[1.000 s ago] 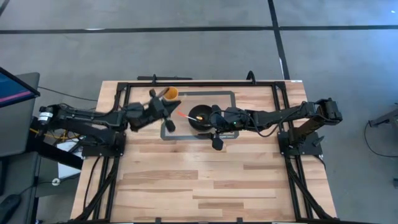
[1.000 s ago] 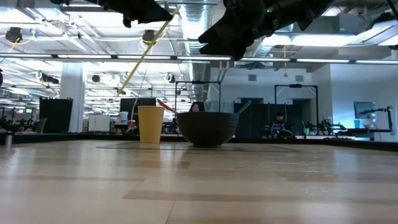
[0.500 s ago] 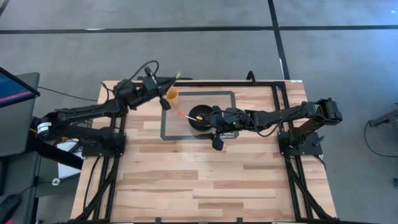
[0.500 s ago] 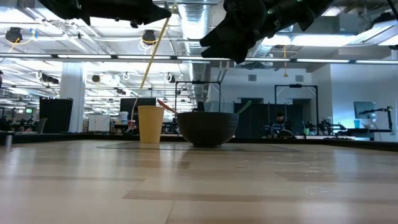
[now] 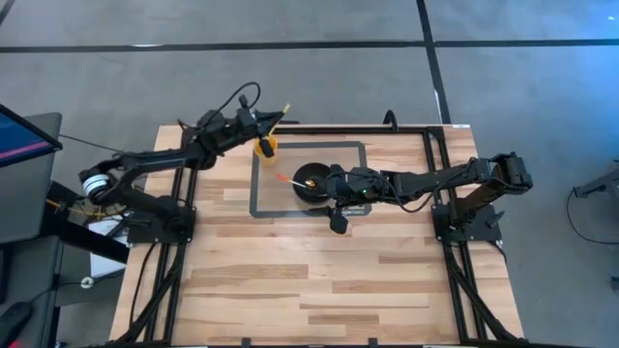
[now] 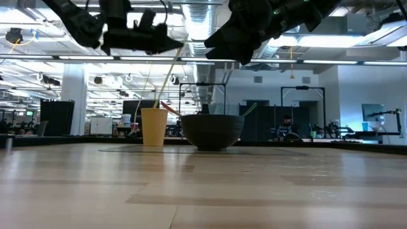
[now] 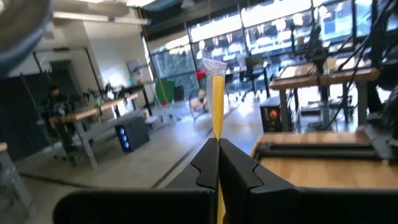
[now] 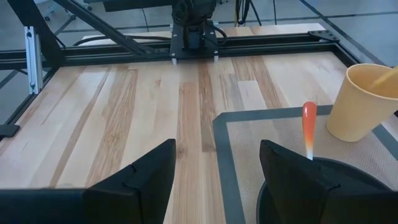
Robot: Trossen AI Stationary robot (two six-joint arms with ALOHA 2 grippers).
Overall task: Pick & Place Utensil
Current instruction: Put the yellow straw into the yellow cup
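Left gripper (image 5: pixel 263 124) sits over the far-left part of the light wooden plank surface (image 5: pixel 319 280), right above the yellow paper cup (image 5: pixel 265 147). Its jaws are pinched tight on a long thin yellow utensil (image 6: pixel 166 81); in the left wrist view the two dark fingers (image 7: pixel 208 168) meet w/ the yellow stick (image 7: pixel 217 102) clamped between them and poking out past the tips. In the low view the utensil hangs tilted, upper end at the gripper (image 6: pixel 172 43), lower end dipping into the cup (image 6: pixel 154 126). Can't tell if it touches the cup bottom.

Cup stands upright on the grey-bordered mat (image 5: pixel 360 147), just beside the black round bowl (image 5: pixel 311 185) and apart from it in the low view. An orange-red handled utensil (image 5: pixel 288 180) leans out of the bowl (image 6: pixel 212 131) over its rim toward the cup; the right wrist view shows its orange tip (image 8: pixel 308 127) rising above the bowl edge w/ the cup (image 8: pixel 366 102) beyond. A green utensil end (image 6: pixel 248 109) also sticks out the bowl's other side.

Right gripper (image 5: pixel 336 206) hovers by the bowl's near-right side, above the surface. Its jaws are spread wide, holding nothing; both fingers (image 8: pixel 140 177) show well apart in the right wrist view.
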